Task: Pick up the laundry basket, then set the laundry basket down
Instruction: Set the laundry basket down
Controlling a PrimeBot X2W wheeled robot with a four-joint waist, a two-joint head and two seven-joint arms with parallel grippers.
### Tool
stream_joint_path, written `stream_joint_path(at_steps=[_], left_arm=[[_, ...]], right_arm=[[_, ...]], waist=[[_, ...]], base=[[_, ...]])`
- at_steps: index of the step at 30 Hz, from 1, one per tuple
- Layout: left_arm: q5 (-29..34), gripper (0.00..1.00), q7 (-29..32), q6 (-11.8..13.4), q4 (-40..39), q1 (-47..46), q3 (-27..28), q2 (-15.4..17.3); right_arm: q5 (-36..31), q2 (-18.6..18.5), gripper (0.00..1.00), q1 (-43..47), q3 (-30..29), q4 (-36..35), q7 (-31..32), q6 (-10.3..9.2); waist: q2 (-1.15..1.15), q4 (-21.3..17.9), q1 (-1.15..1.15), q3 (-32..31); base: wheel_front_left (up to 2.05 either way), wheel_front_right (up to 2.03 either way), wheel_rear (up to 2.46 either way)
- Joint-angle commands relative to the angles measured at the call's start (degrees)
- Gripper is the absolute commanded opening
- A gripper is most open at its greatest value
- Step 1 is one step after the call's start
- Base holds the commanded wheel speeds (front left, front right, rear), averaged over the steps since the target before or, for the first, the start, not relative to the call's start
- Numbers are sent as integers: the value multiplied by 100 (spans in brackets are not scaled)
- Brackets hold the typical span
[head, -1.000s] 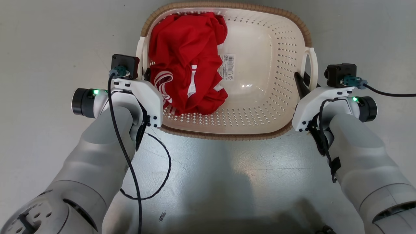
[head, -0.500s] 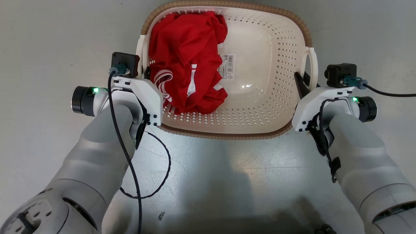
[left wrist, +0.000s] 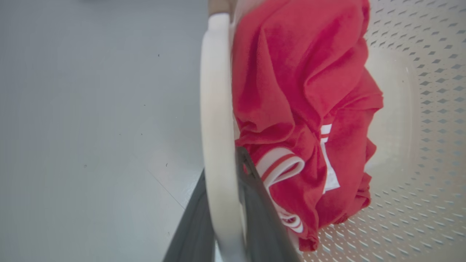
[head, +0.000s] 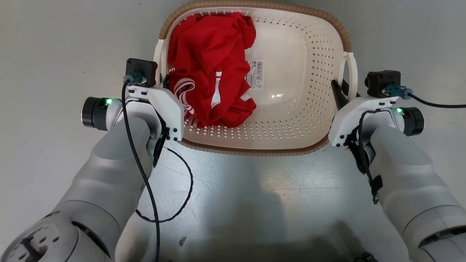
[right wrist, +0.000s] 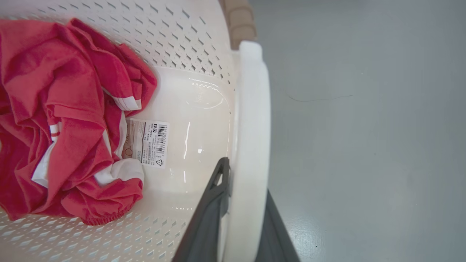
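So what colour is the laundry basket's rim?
Brown, woven-look rim on the cream-white laundry basket; clearest in the head view.

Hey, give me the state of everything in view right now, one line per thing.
laundry basket: upright, held on both sides, one garment inside.
red shirt: crumpled, lying in the basket's left half.
barcode sticker: stuck flat on the basket's inner bottom, beside the shirt.
left gripper: shut on the left handle.
right gripper: shut on the right handle.

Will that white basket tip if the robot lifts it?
Probably not: left gripper and right gripper each clamp a handle. The crumpled red shirt lies left, so the cream perforated plastic laundry basket might dip there. Its walls look stiff.
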Motion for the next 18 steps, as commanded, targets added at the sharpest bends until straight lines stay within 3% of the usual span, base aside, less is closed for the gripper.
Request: stream_joint_path(at_steps=[1,2,3,4,5,6,18], left_arm=[[-45,20,-35,73,31,-61,57,200],[-57,35,-39,86,31,-64,68,199],[-70,46,-43,104,31,-66,81,200],[-82,88,-47,117,31,-64,92,198],[-91,88,-52,126,31,-63,99,195],[-100,100,-54,135,31,-57,104,191],[-226,100,121,121,31,82,142,129]], right_arm=[[-87,41,11,213,32,-35,-10,26],[-122,41,33,206,-18,-35,-25,26],[-177,41,92,195,-75,-35,-54,26],[-233,41,100,189,-133,-35,-77,26],[-285,41,100,189,-189,-35,-93,26],[-350,41,100,187,-245,-35,-112,26],[-684,41,100,194,-600,-52,-273,26]], waist=[[0,1,0,4],[0,-2,0,8],[0,-8,0,12],[0,-8,0,17],[0,-6,0,21],[0,-5,0,24],[0,24,0,-77]], base=[[0,0,0],[0,0,0],[0,0,0],[0,0,0],[0,0,0],[0,0,0],[0,0,0]])
